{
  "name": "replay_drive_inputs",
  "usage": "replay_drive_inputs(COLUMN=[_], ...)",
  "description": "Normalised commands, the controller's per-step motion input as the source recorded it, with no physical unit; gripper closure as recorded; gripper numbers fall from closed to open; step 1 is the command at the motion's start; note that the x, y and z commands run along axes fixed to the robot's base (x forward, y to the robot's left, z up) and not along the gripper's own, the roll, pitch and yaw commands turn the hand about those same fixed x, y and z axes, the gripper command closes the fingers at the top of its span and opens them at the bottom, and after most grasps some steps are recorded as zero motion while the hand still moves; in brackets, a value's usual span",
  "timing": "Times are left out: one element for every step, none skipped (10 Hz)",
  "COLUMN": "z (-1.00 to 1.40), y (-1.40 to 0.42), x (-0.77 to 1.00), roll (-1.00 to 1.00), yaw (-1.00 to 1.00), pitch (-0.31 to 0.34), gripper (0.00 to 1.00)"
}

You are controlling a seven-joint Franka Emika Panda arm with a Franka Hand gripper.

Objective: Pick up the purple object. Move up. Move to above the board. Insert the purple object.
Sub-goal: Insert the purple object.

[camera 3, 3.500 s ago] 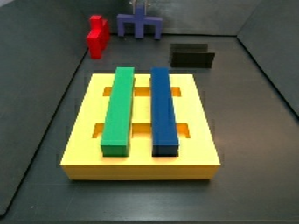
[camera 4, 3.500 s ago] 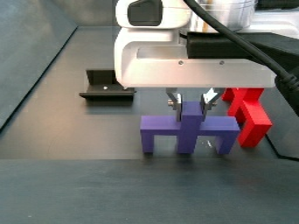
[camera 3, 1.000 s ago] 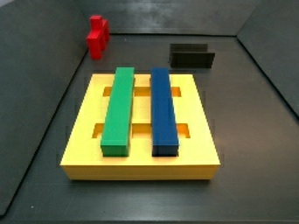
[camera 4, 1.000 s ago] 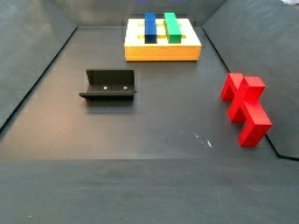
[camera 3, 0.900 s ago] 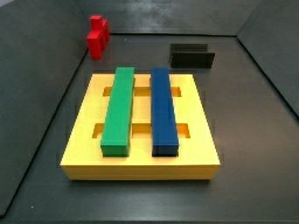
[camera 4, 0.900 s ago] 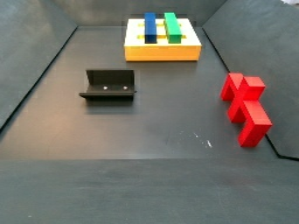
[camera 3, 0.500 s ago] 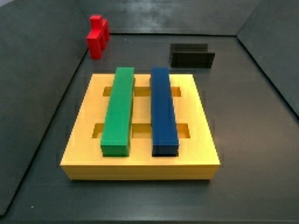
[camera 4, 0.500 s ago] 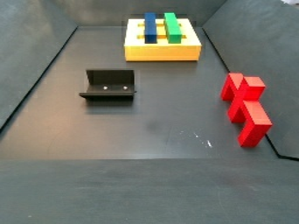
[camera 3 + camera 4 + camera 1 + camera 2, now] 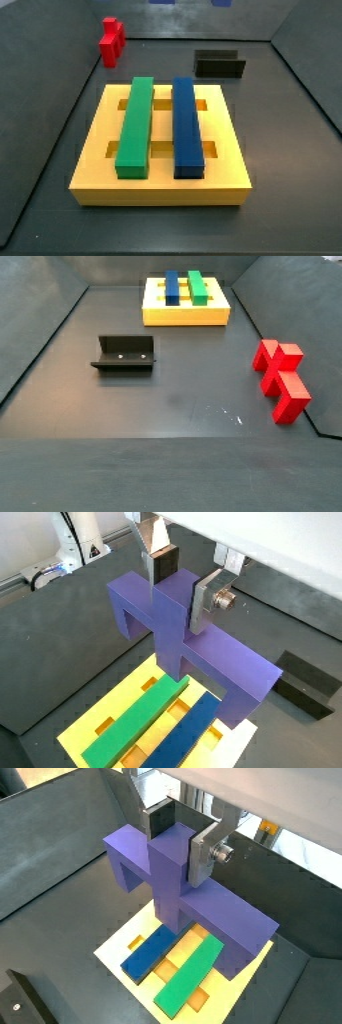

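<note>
Two wrist views show me the pincer (image 9: 185, 580) clamped on the purple object's (image 9: 187, 637) raised central stub, so the crossbar hangs level with its legs pointing down. The board (image 9: 123, 944) lies directly beneath it, with the green bar (image 9: 134, 722) and blue bar (image 9: 191, 734) on top. From both side views the pincer is out of frame, well above the board (image 9: 160, 180). I judge lowering and insertion come next.
</note>
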Motion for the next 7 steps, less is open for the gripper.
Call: replay_drive_inputs(z=[-0.18, -0.34, -0.73, -0.61, -0.57, -0.39, -0.49], y=[-0.52, -0.78, -0.63, -0.66, -0.63, -0.52, -0.39], x=[0.0, 0.0, 0.0, 0.02, 0.07, 0.04, 0.08], roll=[0.01, 0.07, 0.13, 0.29, 0.29, 0.43, 0.39], yaw=[0.11, 0.17, 0.15, 0.17, 0.19, 0.18, 0.18], pitch=[-0.056, -0.106, -0.123, -0.143, -0.179, -0.077, -0.039], gripper=[1.0, 1.0, 1.0, 1.0, 1.0, 1.0, 1.0])
